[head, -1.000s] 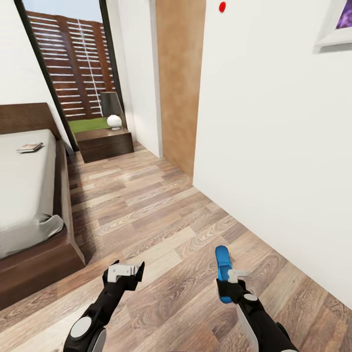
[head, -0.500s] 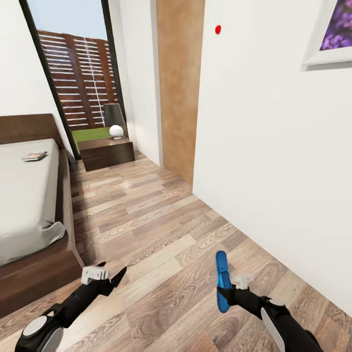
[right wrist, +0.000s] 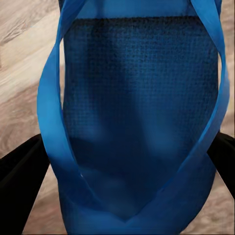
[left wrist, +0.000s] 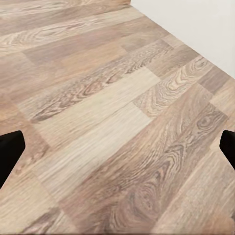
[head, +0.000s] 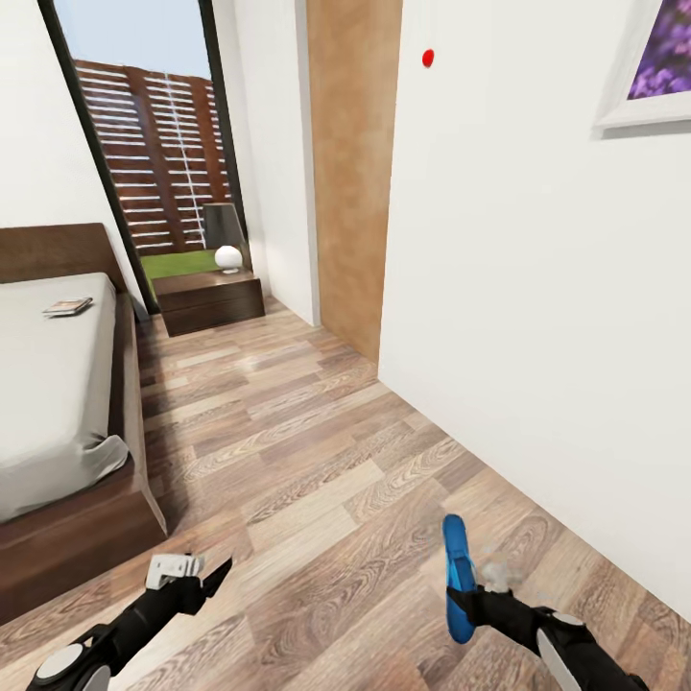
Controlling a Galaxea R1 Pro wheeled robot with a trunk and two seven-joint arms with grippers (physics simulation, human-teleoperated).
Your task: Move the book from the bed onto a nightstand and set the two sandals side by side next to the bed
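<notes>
One sandal: blue, clamped in my right gripper
Left gripper: wide, empty
Book: on the bed, far left, unmoved
Left to do: everything

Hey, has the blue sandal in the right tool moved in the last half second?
Yes. The blue sandal has shifted down and to the right over the floor planks, nearer the white wall, while the bed looks unchanged.

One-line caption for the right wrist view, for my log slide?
Right gripper clamped on a blue sandal, sole and straps close up, above wood-plank floor.
</notes>
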